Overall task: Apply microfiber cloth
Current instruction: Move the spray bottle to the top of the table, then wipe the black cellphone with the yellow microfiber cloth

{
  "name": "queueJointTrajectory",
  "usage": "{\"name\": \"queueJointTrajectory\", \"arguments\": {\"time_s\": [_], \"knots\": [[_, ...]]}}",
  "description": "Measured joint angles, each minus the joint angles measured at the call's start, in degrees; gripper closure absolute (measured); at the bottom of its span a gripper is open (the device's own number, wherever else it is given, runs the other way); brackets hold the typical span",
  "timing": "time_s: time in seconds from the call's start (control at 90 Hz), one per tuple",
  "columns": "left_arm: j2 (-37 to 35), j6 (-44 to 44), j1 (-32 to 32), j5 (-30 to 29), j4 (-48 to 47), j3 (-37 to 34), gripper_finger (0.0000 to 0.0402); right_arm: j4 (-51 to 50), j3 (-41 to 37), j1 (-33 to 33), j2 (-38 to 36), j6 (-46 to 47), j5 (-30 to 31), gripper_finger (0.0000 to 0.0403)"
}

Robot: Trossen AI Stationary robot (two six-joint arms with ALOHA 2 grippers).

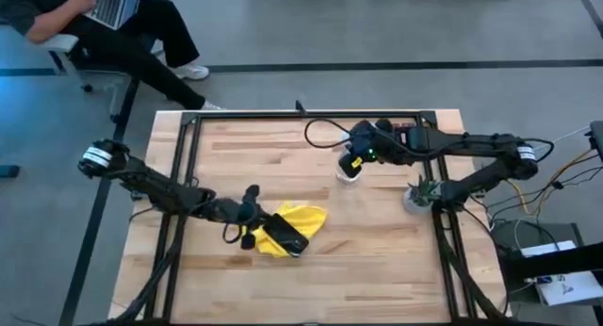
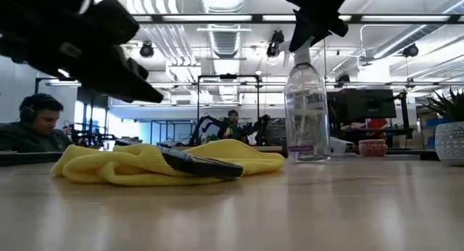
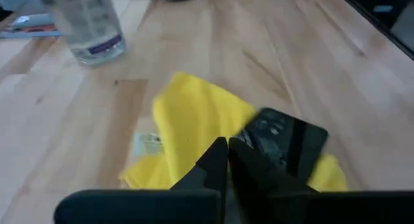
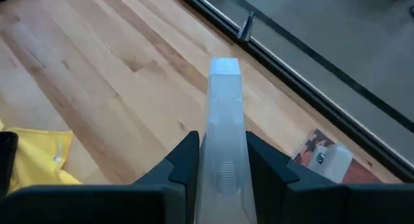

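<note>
Cloth lies crumpled on the table's near left, with the phone on top. Left gripper hovers just above them, jaws pressed together on nothing. Right gripper clamps the bottle farther right.

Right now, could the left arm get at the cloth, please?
Probably yes: the left hand, fingers shut, hangs just beside the cloth with nothing between them. The phone lies on part of the cloth, but the rest is bare.
</note>
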Motion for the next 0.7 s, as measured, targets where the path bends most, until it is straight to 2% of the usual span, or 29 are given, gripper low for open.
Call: {"name": "queueJointTrajectory", "arguments": {"time_s": [0.078,0.244,0.367,0.511,0.7], "knots": [[0.5,-0.7,-1.0,-1.8,0.8,-0.6,0.0401,0.1,0.0,-0.4,0.2,-0.1,-0.5,0.0317],[0.8,-2.6,-1.4,-2.3,1.4,-0.8,0.0401,0.0,0.9,-0.4,0.1,-1.9,-0.4,0.0226],[0.8,-3.0,-1.4,-2.3,1.4,-1.2,0.0401,-0.8,2.7,-0.4,0.0,-4.6,-0.4,0.0185],[0.8,-4.6,-1.6,-2.3,1.4,-2.6,0.0401,-3.8,6.3,-0.4,-0.4,-7.1,-0.5,0.0164],[0.8,-8.6,-1.9,-2.2,0.8,-4.5,0.0401,-11.5,13.3,0.6,-0.5,-6.7,-0.6,0.0161]]}}
